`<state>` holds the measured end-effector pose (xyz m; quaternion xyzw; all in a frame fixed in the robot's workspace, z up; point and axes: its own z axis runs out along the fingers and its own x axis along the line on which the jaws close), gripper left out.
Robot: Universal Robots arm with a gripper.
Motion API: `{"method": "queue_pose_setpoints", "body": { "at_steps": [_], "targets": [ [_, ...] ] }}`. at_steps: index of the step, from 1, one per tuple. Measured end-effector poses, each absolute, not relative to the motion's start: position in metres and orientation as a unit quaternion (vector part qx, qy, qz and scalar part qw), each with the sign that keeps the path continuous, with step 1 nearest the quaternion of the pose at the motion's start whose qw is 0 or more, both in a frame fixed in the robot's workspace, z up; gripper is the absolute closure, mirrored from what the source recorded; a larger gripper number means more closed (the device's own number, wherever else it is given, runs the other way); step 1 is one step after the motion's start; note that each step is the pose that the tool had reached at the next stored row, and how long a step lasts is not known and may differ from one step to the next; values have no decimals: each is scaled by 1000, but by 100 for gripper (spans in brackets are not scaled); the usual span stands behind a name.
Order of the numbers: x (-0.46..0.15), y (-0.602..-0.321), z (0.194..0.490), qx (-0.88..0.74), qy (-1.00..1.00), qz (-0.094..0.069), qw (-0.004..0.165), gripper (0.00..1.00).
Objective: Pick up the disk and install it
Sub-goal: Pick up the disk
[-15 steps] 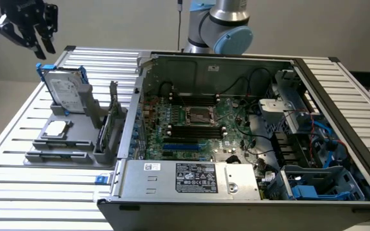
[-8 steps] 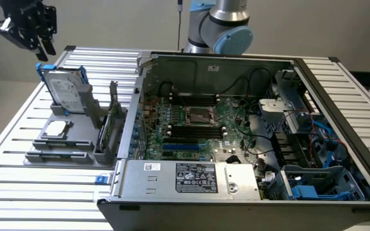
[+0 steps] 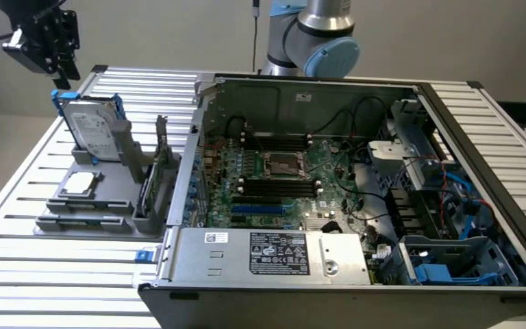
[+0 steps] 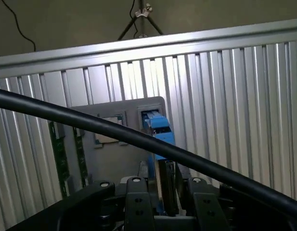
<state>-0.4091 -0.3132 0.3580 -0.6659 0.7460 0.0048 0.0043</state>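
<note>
The open computer case (image 3: 487, 168) lies nearest, its power-supply box (image 3: 281, 252) at the front; to the exterior view's left, on the slatted table (image 3: 25, 274), the disk (image 3: 94, 127) stands upright in a grey holder (image 3: 85, 205); just above its top edge hangs the gripper (image 3: 62, 77), fingers (image 4: 137, 199) spread apart, holding nothing.

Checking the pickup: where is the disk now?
On the exterior view's left, the disk stands upright in the grey holder beside the computer case, below the end effector.
</note>
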Motion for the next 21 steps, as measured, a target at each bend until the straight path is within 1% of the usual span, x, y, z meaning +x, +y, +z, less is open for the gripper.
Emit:
{"method": "queue_pose_setpoints", "body": {
  "at_steps": [2,3,11,16,21],
  "targets": [
    [-409,-313,357,-678,735,6,5,62],
    [-409,-313,356,-683,731,6,6,56],
    [-415,-312,349,-702,712,10,10,56],
    [-419,-305,342,-702,712,11,12,56],
    [-423,-305,340,-703,711,16,8,56]
  ]
}}
